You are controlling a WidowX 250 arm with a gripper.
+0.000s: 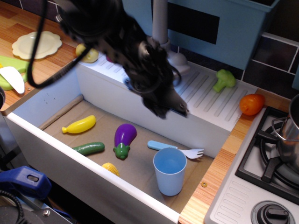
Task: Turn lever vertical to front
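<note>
The grey toy faucet's upright pipe rises at the back of the white sink ledge. A short rounded light-grey piece, the lever, sticks out to the front right at the faucet's foot. The rest of the base is hidden behind my black arm. My gripper is blurred by motion. It hangs in front of the ledge's front wall, below and in front of the lever, apart from it. Its jaws are too blurred to tell open from shut.
In the sink lie a yellow banana, a cucumber, a purple eggplant, corn, a fork and an upright blue cup. Broccoli and an orange fruit sit at the ledge's right. A stove with a pot is at the right.
</note>
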